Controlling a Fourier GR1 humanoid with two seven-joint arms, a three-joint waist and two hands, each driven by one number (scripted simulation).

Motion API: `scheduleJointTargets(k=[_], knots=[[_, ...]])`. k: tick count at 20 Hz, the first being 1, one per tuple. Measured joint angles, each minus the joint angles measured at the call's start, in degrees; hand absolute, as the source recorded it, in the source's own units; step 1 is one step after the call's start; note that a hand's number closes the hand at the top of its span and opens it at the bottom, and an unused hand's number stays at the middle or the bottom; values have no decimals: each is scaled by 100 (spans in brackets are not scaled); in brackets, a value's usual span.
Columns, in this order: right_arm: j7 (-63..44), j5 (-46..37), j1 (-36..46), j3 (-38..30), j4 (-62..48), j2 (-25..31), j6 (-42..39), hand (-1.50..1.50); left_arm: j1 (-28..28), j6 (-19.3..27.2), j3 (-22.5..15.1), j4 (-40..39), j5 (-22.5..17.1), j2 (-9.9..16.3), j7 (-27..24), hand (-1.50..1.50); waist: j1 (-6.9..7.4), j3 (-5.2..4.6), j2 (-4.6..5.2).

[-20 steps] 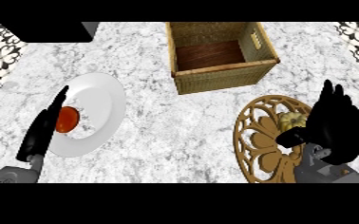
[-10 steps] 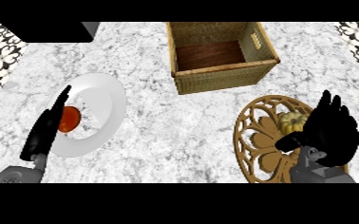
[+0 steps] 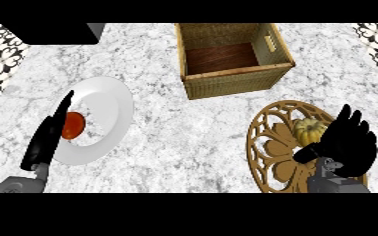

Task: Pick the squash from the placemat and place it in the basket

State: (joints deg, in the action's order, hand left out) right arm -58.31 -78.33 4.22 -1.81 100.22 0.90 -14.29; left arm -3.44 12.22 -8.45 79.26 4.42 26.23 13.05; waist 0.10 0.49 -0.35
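While fingers spread, right robot hand (image 3: 345, 142) beside squash (image 3: 310, 130) (touching?)

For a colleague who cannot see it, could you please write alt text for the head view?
The right hand hovers open beside a yellow squash on a round placemat. An open wicker basket stands behind; left, the resting left hand overlaps a white plate.

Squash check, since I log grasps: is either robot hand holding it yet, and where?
Nothing is held. The right robot hand is open beside the squash; the left robot hand rests open.

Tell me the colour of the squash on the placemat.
Yellowish, with darker ribs; the squash shows in the head view.
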Motion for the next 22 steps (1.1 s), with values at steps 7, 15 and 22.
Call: scheduleJointTargets(k=[7, 15, 22], knots=[[119, 32, 23, -354, -191, 61, 74, -150, 56, -120, 111, 69, 156, -119, 13, 0, -3, 2, -2], [312, 230, 22, -616, -556, 97, 315, -150, 7, -338, 356, 35, 287, -242, 45, 0, -6, -5, 0], [446, 678, 88, -804, -878, 42, 344, 150, 129, -444, 511, 54, 405, -302, -89, 0, -6, -51, -42]])
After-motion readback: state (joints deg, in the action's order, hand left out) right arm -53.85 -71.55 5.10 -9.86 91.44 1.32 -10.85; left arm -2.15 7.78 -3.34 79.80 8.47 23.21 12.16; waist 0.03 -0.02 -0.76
